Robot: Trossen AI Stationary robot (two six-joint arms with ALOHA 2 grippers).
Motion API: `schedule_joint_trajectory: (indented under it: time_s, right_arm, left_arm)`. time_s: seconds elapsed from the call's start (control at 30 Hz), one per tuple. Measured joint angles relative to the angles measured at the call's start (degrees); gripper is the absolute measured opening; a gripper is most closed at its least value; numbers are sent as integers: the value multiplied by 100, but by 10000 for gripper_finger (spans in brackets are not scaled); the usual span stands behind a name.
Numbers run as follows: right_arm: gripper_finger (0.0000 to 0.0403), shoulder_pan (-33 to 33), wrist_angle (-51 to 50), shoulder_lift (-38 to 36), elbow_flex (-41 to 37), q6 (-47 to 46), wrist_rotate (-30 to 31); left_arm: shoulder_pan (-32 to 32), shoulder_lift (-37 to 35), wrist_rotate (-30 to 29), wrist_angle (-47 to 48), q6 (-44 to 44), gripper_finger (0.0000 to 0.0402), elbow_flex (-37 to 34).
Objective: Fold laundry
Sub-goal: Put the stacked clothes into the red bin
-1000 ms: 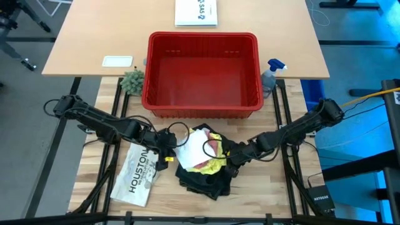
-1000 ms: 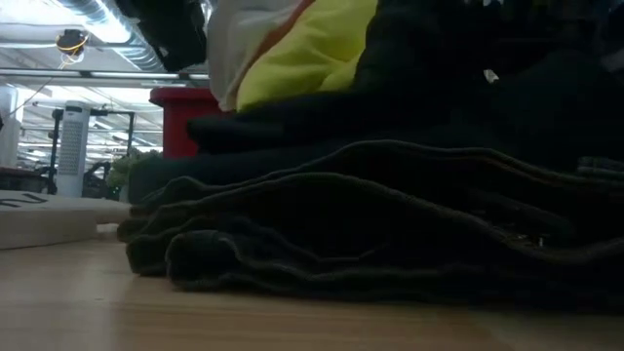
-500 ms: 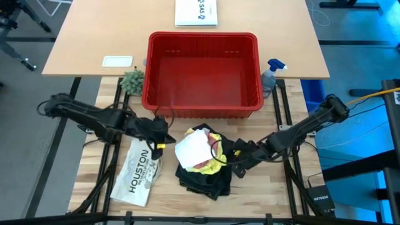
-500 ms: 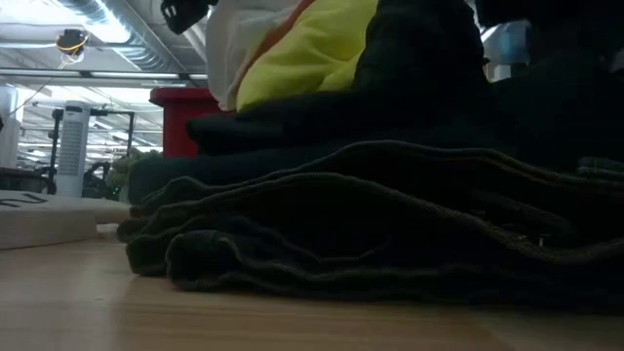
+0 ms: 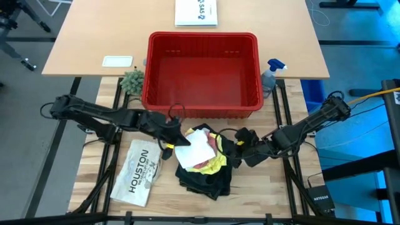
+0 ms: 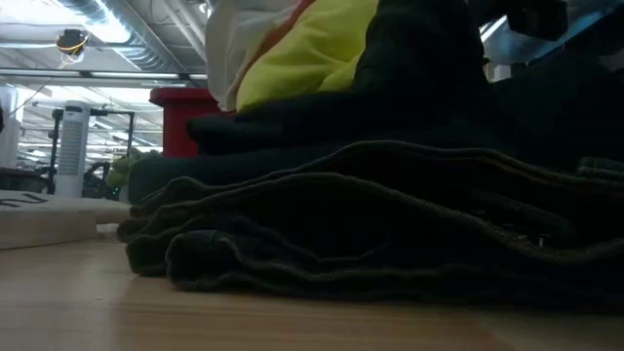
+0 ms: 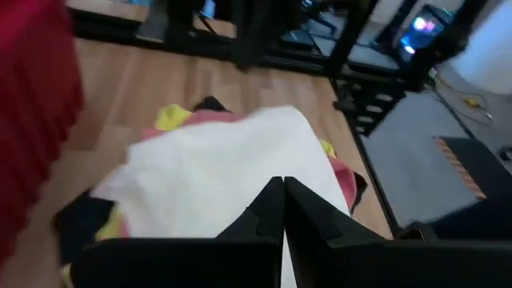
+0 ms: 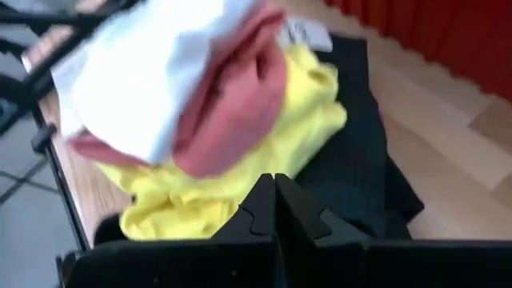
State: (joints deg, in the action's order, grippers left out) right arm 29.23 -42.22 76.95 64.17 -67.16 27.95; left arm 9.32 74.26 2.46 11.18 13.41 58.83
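Note:
The laundry lies in one pile on the near table. A white cloth (image 5: 195, 149) is on top, over a pink cloth (image 5: 214, 143) and a yellow T-shirt (image 5: 214, 165). Black trousers (image 5: 201, 180) are at the bottom, resting on the wood. My left gripper (image 5: 180, 140) is shut and hovers at the pile's left edge; in its wrist view its tips (image 7: 282, 186) are over the white cloth (image 7: 216, 176). My right gripper (image 5: 235, 147) is shut, raised at the pile's right side, over yellow T-shirt (image 8: 240, 160) and trousers (image 8: 352, 152).
A red basket (image 5: 203, 36) stands just beyond the pile. A flat white item printed HOUSTON (image 5: 137, 172) lies left of the pile. A small plant (image 5: 132, 80) and a spray bottle (image 5: 272, 72) flank the basket. Bare wood shows in front of the pile.
My right gripper has risen over the pile's right side. My left gripper has pulled away to the left, then come back over the pile's left edge, higher than before. Both have stayed shut. The pile keeps its place.

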Motion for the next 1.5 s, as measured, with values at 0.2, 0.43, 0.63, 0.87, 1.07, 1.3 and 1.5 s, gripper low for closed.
schedule_joint_trajectory:
  time_s: [0.2, 0.43, 0.63, 0.87, 1.07, 1.3, 1.5]
  right_arm:
    - [0, 0, 22, 0, 58, -2, 338]
    - [0, -11, 42, 2, 60, -4, 422]
    - [0, -11, 59, 2, 60, -2, 445]
    - [0, -11, 59, 2, 60, 7, 431]
    - [0, -11, 64, 2, 60, 9, 399]
    - [0, -9, 175, 4, 60, 82, 397]
    - [0, -95, 741, 4, 60, 623, 330]
  left_arm:
    - [-99, 637, 503, -592, -36, 0, 0]
    - [-264, 1665, 822, -1083, -37, 0, 178]
    - [-317, 2638, 1197, -1123, -285, 0, 831]
    - [-374, 3345, 1749, -1423, -310, 0, 1178]
    - [-515, 3637, 2132, -1541, -152, 0, 1185]
    - [-579, 3559, 2318, -1594, 11, 0, 1168]
    - [-601, 3271, 2232, -1737, 55, 0, 1147]
